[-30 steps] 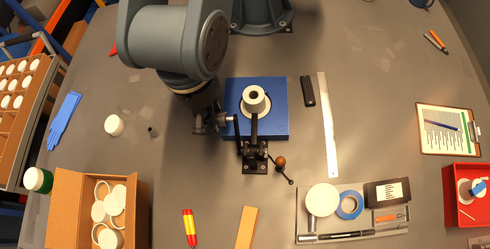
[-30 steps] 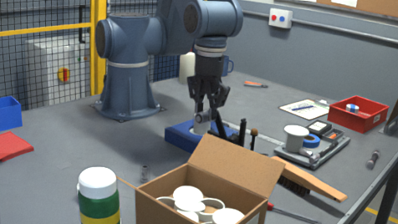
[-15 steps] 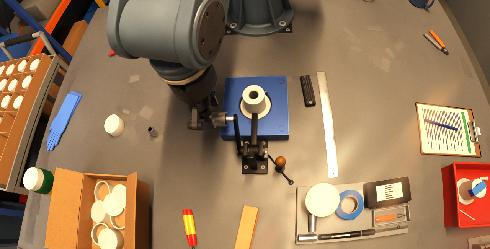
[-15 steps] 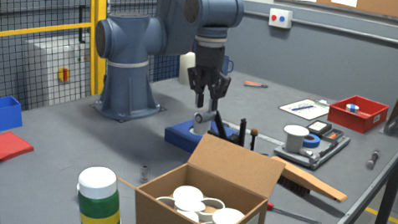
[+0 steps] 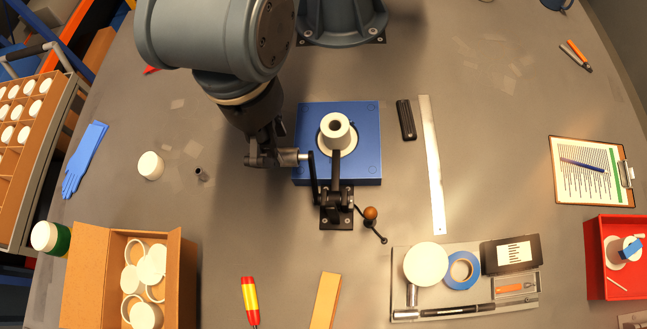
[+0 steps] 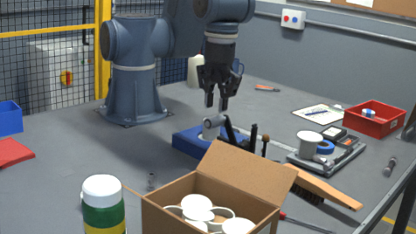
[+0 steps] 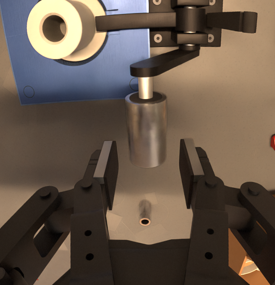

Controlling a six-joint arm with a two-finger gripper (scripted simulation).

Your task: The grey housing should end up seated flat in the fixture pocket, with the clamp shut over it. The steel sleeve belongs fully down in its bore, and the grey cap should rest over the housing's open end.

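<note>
My gripper point(image 7: 148, 172) is open and holds nothing; it hangs above the steel grip of the clamp handle point(image 7: 147, 133), at the left edge of the blue fixture point(image 5: 337, 143). The grey housing point(image 5: 335, 133) stands upright in the fixture pocket with its bore open at the top. The black clamp arm point(image 5: 335, 169) lies across the fixture toward the housing's base. The steel sleeve point(image 5: 201, 173) lies on the table to the left, and the grey cap point(image 5: 150, 165) sits further left of it.
An open cardboard box point(image 5: 131, 273) of white round parts sits at the near left. A tool tray point(image 5: 466, 277) with tape lies at the near right, a steel ruler point(image 5: 432, 159) and a black block point(image 5: 406, 119) right of the fixture, and a knobbed lever point(image 5: 371, 218) beside the clamp base.
</note>
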